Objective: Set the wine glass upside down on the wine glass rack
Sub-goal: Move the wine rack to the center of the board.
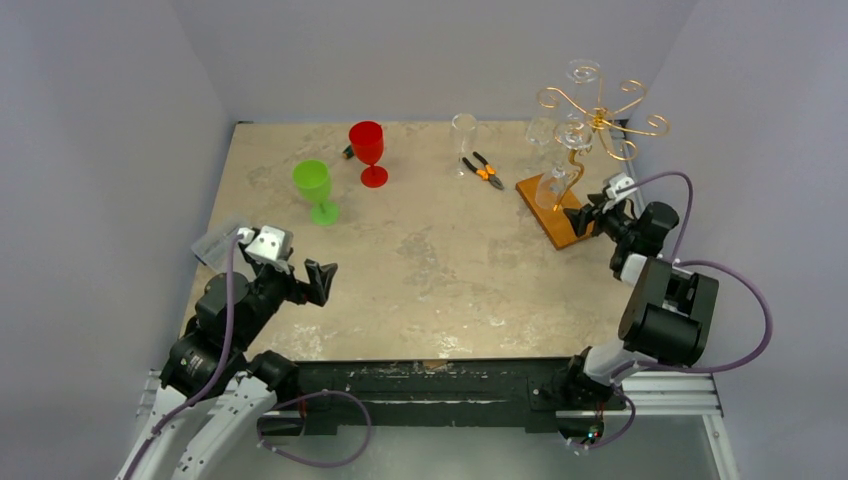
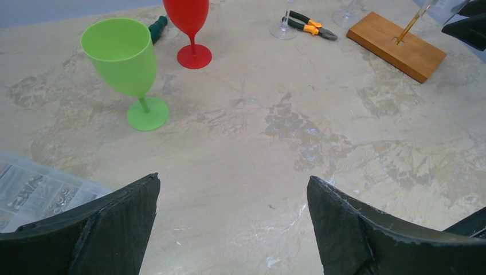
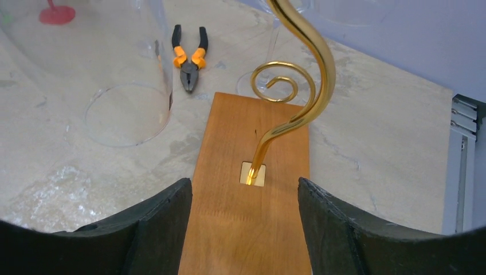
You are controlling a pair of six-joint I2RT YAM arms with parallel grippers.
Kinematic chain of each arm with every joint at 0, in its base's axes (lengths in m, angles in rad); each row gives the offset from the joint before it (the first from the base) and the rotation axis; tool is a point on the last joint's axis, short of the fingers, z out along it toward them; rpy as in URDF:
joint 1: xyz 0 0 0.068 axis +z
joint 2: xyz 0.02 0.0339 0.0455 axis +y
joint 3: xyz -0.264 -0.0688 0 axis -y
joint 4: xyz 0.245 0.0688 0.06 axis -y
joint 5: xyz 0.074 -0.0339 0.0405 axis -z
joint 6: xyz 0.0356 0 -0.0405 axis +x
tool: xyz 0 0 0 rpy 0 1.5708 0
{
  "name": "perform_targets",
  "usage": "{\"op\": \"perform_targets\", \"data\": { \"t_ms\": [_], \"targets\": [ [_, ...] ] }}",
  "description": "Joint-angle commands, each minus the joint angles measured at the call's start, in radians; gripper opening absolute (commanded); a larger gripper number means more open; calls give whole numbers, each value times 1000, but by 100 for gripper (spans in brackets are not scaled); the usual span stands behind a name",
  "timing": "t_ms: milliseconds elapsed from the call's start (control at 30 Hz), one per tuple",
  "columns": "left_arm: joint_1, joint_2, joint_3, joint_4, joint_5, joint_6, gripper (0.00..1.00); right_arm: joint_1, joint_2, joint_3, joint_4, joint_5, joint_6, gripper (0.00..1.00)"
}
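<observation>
The wine glass rack (image 1: 600,118), gold curled wire on an orange-brown wooden base (image 1: 556,212), stands at the right. A clear wine glass (image 1: 553,185) hangs upside down beside its stem; its bowl (image 3: 114,69) shows left of the base in the right wrist view. Two more clear glasses sit among the upper arms (image 1: 580,75). My right gripper (image 1: 590,215) is open and empty, its fingers straddling the near end of the base (image 3: 243,182). My left gripper (image 1: 312,280) is open and empty over bare table (image 2: 233,179), far from the rack.
A green glass (image 1: 315,190) and a red glass (image 1: 367,150) stand at the back left. A clear glass (image 1: 463,135) and orange-handled pliers (image 1: 483,170) lie at the back middle. A clear parts box (image 1: 215,243) sits by the left arm.
</observation>
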State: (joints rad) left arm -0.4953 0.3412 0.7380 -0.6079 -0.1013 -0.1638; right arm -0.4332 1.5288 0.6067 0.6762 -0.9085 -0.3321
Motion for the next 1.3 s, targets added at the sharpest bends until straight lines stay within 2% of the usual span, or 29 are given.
{"op": "perform_targets", "data": {
  "t_ms": [0, 367, 767, 900, 1000, 1267],
  "targets": [
    [12, 9, 3, 38, 11, 13, 96, -2, 34, 27, 228, -6, 178, 63],
    [18, 19, 3, 40, 15, 12, 96, -2, 116, 50, 356, 97, 260, 62],
    [29, 24, 3, 39, 17, 12, 96, -2, 155, 130, 320, 16, 324, 57],
    [31, 22, 3, 39, 18, 12, 96, -2, 130, 149, 210, 1, 320, 57],
    [31, 19, 3, 40, 18, 12, 96, -3, 103, 168, 59, -2, 240, 57],
    [32, 12, 3, 39, 23, 12, 96, -6, 61, 175, -66, 78, 323, 56]
  ]
}}
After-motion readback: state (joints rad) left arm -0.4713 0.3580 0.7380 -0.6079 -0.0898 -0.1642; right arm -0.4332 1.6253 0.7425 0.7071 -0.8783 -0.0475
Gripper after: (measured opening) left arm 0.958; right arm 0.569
